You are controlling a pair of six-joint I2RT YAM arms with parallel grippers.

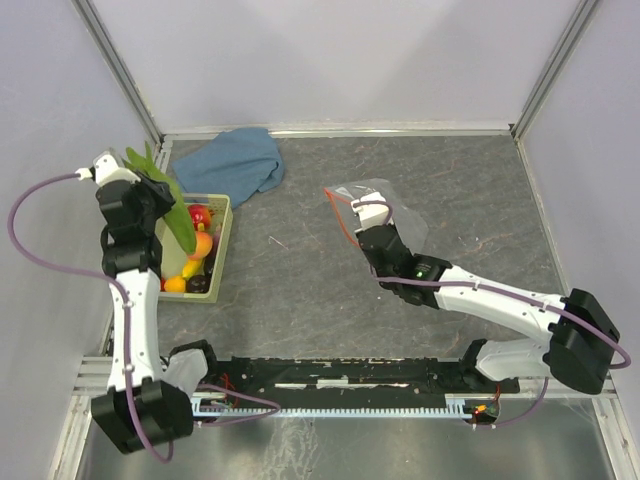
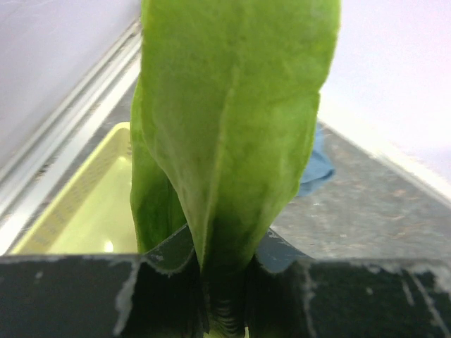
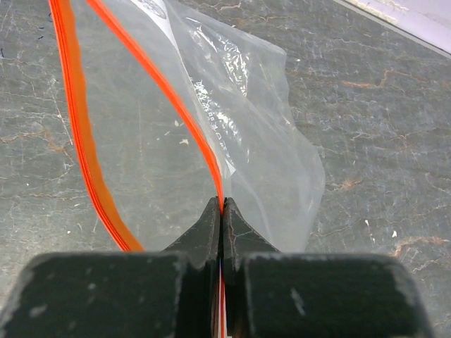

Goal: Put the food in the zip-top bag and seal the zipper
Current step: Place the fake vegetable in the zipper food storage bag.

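Observation:
My left gripper (image 2: 225, 271) is shut on a green toy leaf (image 2: 232, 120), held up over the pale green basket (image 1: 222, 240) at the left; from above the leaf (image 1: 172, 205) sticks out past the wrist. Red, orange and dark food pieces (image 1: 198, 245) lie in that basket. At the table's middle right, my right gripper (image 3: 223, 208) is shut on the red-orange zipper (image 3: 176, 105) edge of the clear zip-top bag (image 3: 261, 141). The bag's mouth gapes open to the left, its other zipper strip (image 3: 81, 141) curving away. In the top view the bag (image 1: 375, 205) sits lifted at my right fingertips.
A blue cloth (image 1: 235, 162) lies crumpled at the back, right beside the basket. Grey walls and metal rails (image 1: 340, 129) close the table at the back and sides. The arms' base rail (image 1: 340, 375) runs along the near edge.

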